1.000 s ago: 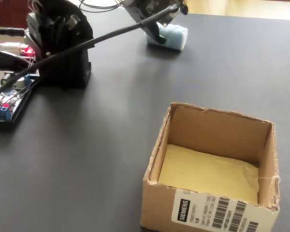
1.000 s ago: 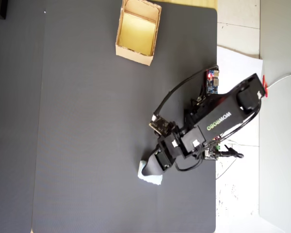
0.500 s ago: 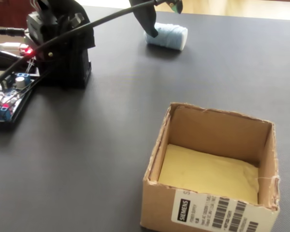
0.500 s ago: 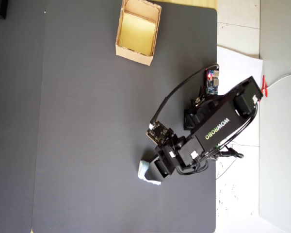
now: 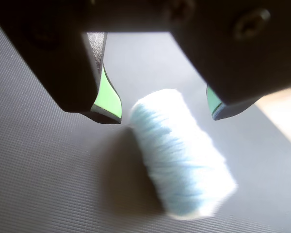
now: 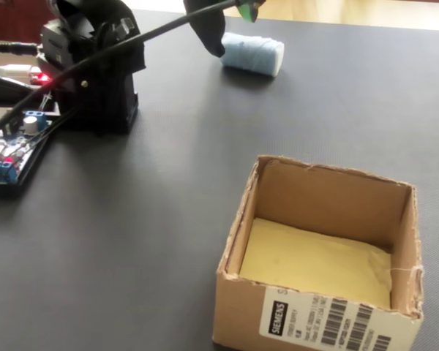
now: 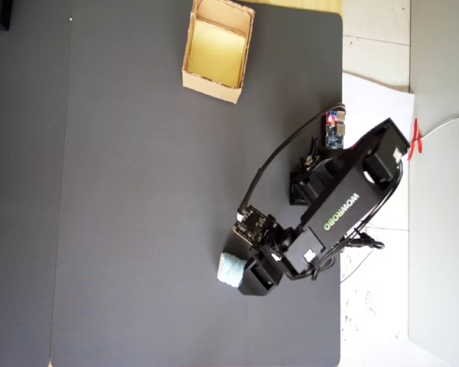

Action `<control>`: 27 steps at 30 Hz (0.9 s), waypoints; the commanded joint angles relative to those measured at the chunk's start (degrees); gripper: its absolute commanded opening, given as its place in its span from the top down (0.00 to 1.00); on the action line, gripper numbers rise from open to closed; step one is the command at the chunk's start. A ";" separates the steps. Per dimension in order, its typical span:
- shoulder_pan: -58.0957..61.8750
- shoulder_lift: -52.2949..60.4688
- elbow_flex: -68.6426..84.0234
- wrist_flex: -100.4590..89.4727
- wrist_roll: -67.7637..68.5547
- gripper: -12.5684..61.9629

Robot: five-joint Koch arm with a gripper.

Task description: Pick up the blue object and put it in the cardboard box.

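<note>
Jaws wide apart above blue object (image 5: 182,155), w/ bare mat (image 5: 43,170) around.

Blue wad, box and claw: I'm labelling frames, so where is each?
Blue wad (image 5: 179,160): wrist view, middle of its side.
Box (image 6: 329,322): fixed view, front wall by the label.
Claw (image 5: 162,109): wrist view, midway between its open tips.
</note>
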 commanded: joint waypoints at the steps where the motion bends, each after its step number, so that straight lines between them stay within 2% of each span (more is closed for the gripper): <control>1: -0.79 -0.79 -1.49 -4.66 3.60 0.38; 17: -0.79 -14.50 -1.76 -11.87 1.41 0.37; 20: -0.70 -15.38 -1.41 -13.62 0.79 0.41; 27: 0.88 -15.56 1.32 -22.59 -5.63 0.67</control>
